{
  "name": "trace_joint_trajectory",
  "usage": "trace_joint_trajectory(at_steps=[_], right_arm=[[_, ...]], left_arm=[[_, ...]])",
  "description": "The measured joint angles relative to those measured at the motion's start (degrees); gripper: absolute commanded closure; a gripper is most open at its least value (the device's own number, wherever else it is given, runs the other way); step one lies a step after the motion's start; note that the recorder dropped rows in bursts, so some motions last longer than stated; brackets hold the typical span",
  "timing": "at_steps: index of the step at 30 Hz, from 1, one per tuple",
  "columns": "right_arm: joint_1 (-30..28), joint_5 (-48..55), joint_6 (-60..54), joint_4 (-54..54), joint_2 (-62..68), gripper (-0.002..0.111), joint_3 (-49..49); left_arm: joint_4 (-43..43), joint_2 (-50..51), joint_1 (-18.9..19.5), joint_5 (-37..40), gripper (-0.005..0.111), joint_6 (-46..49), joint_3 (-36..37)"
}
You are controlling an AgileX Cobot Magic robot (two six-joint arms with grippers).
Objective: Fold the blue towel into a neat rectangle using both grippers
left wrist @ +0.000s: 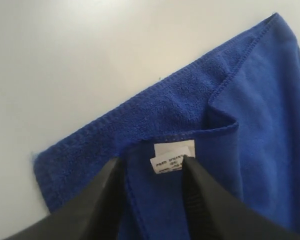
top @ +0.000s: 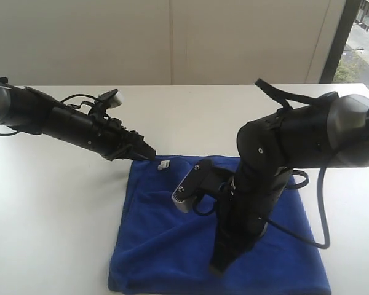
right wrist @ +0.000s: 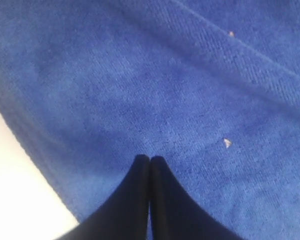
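L end effector (left wrist: 152, 164) spread over blue towel (left wrist: 270, 125) edge.

We find open surface (top: 55, 209) on the left arm's side of the blue towel (top: 154, 246). The right arm (top: 258, 184) stands over its middle, barring passage across, and the left gripper (top: 150, 157) crowds its far corner.

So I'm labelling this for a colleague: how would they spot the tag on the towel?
A blue towel lies on the white table. At its far edge, near the left corner, right by the open fingers of the left gripper, sits the tag. It is a small white label with print, the only such patch on the blue cloth.
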Motion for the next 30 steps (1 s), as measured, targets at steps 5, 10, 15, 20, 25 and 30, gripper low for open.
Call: trace_joint_trajectory(at_steps=[5, 10, 15, 20, 25, 30], right_arm=[[0.00, -0.48, 0.00, 0.34, 1.33, 0.108, 0.46], [0.00, -0.93, 0.00, 0.54, 3.43, 0.108, 0.59], [-0.10, -0.93, 0.00, 0.58, 3.67, 0.108, 0.59], [-0.10, -0.93, 0.00, 0.83, 3.67, 0.108, 0.59], [-0.10, -0.93, 0.00, 0.83, 3.67, 0.108, 0.59], [-0.10, -0.93, 0.00, 0.83, 3.67, 0.108, 0.59]], left_arm=[[0.12, 1.25, 0.00, -0.34, 0.062, 0.91, -1.14], [-2.22, 2.77, 0.00, -0.34, 0.062, 4.59, -1.55], [-7.21, 3.73, -0.08, 0.51, 0.062, 9.46, -1.55], [-12.36, 3.73, -0.08, 1.38, 0.062, 13.63, -1.55], [-12.21, 3.73, -0.75, -0.27, 0.062, 15.01, -1.55], [-9.96, 3.73, -2.12, -2.17, 0.067, 15.38, -1.55]])
